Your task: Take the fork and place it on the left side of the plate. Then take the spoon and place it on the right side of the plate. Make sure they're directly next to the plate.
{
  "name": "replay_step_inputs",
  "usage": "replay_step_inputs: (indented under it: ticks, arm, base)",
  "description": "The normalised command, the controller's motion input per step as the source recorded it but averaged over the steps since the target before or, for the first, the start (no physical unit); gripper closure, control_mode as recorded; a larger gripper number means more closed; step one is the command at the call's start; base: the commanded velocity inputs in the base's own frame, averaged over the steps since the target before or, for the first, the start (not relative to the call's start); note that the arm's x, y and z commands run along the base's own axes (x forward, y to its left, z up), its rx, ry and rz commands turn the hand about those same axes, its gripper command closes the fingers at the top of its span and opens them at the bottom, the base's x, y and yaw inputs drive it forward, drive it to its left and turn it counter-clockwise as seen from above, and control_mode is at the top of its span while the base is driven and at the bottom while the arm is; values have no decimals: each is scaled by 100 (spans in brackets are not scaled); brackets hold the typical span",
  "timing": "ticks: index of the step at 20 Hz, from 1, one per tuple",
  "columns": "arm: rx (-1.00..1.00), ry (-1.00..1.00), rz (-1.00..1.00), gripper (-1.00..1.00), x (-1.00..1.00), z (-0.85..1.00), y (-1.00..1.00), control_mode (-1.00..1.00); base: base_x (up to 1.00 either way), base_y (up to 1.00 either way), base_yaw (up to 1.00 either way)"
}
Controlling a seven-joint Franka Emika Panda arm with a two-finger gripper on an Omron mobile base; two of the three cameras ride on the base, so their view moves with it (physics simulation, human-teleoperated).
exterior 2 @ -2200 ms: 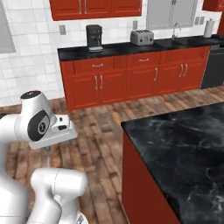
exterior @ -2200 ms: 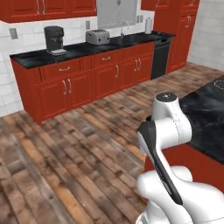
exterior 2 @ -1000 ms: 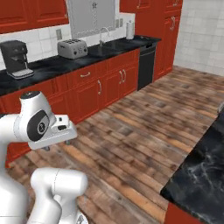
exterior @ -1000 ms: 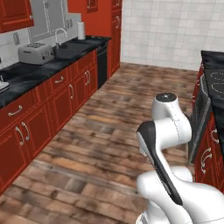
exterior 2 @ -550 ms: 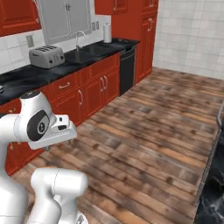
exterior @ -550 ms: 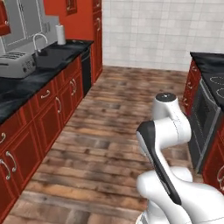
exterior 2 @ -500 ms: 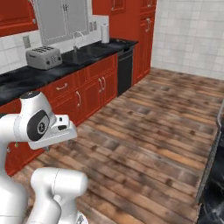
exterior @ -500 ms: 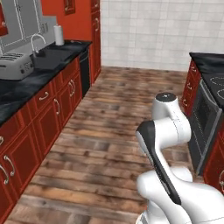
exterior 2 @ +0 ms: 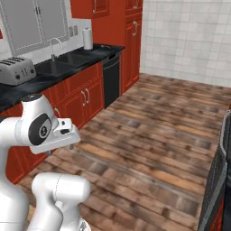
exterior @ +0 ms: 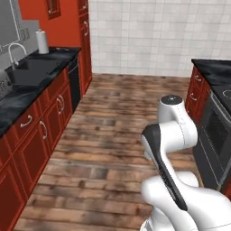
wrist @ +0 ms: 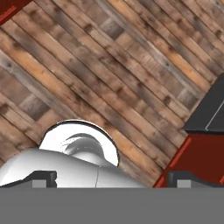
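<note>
The fork, the spoon and the plate are out of view. My gripper (wrist: 113, 178) is open, its two dark fingertips (wrist: 43, 177) standing wide apart at the bottom of the hand view with nothing between them. It points down at the wooden plank floor (wrist: 109, 65). The arm is folded close above the base, with the hand (exterior 2: 63, 131) tucked near the shoulder in the right base view.
Red cabinets under a black counter (exterior: 27, 103) run along the left, with a sink (exterior: 27, 72), a paper towel roll (exterior: 42, 41), a toaster (exterior 2: 16, 70) and a dark dishwasher (exterior 2: 111, 79). An oven front (exterior: 216, 135) stands at the right. A tiled wall (exterior: 149, 36) closes the far end.
The whole picture has swung: the base has turned, so the counter with the toaster and sink slid left and the tiled wall came ahead. The arm keeps its folded pose.
</note>
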Motion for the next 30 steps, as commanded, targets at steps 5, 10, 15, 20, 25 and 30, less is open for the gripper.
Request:
replay_step_inputs:
  ticks: [5,10,15,20,25,30]
  arm:
    - [0,0,0,-100,0,0,0,100]
    - [0,0,0,-100,0,0,0,100]
    - [0,0,0,-100,0,0,0,100]
    - [0,0,0,-100,0,0,0,100]
    - [0,0,0,-100,0,0,0,100]
    - [0,0,0,-100,0,0,0,100]
  base:
    - [100,17,-15]
    - [100,27,-10]
    - [100,26,-2]
    - [100,21,3]
    - [100,15,10]
    - [100,6,15]
